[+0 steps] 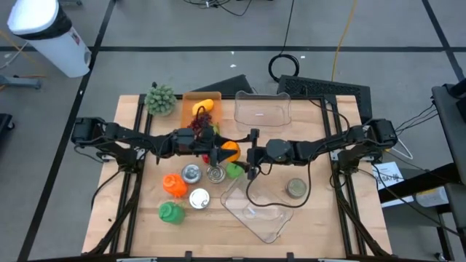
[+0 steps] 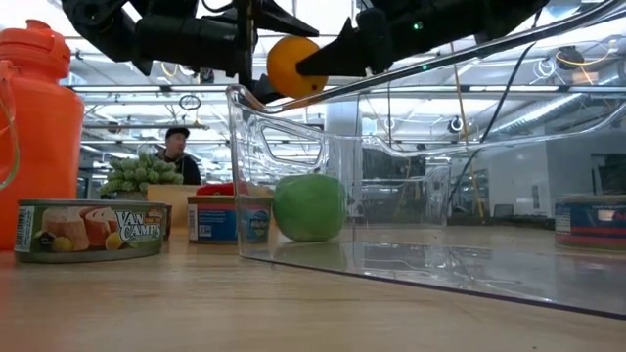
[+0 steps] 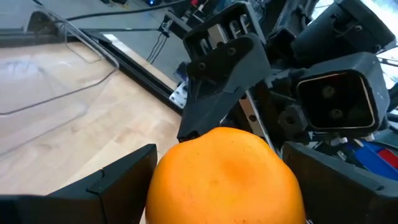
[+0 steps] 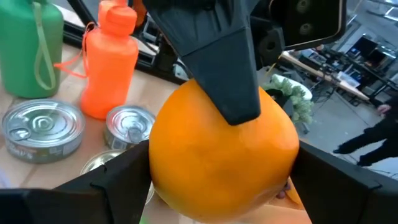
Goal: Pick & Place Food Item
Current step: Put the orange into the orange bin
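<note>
From above, the left pincer point(image 1: 217, 148) and right pincer point(image 1: 247, 154) meet over the middle of the wooden counter point(image 1: 320, 225), both clasping the round orange fruit point(image 1: 230, 149). It reads as a hand-over in mid-air: picked, not yet placed.

At counter height, the fruit point(image 2: 294, 66) hangs well above the rim of the clear plastic bin point(image 2: 440, 186), with a green ball point(image 2: 309, 207) seen through its wall.

From the left wrist, the fruit point(image 3: 227, 177) sits between that arm's own fingers point(image 3: 121, 180), the other arm's finger tip touching it.

From the right wrist, the fruit point(image 4: 224, 149) fills the grip; tin cans point(image 4: 43, 127) and an orange plastic bottle point(image 4: 112, 59) crowd below, so open room lies toward the bin.
</note>
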Motion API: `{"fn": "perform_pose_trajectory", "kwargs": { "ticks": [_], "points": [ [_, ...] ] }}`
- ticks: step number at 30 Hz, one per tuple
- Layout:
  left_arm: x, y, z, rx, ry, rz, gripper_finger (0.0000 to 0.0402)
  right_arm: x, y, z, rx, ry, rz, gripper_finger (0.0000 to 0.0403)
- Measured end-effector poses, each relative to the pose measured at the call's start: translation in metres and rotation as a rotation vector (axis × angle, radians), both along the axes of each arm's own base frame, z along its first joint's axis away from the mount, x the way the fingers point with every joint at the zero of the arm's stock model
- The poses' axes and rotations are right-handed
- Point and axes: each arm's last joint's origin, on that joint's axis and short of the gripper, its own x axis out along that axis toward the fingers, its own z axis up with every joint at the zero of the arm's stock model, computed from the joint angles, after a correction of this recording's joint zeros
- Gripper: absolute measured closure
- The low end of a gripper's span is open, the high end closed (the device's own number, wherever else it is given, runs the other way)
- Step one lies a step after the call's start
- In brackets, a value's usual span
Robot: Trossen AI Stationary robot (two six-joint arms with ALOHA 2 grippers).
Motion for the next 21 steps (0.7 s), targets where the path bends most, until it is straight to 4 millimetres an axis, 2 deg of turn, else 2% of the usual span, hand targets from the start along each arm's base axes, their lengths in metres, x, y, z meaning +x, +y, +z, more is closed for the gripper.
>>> {"fn": "perform_pose_trajectory", "kwargs": {
  "ticks": [5, 11, 21],
  "points": [
    [0.0, -0.0001, 0.0, 0.003, 0.0, -0.007, 0.0045, 0.0, -0.0006, 0.0005, -0.019, -0.001, -0.013, 0.0076],
    [-0.0017, -0.0006, 0.0048, 0.002, -0.02, -0.035, 0.0045, -0.0001, -0.0006, 0.0044, -0.043, -0.04, -0.107, 0.0076],
    [-0.0018, -0.0011, 0.0026, 0.017, 0.003, -0.04, 0.0052, 0.0, -0.0001, 0.0043, -0.059, -0.037, -0.107, 0.0076]
  ]
}}
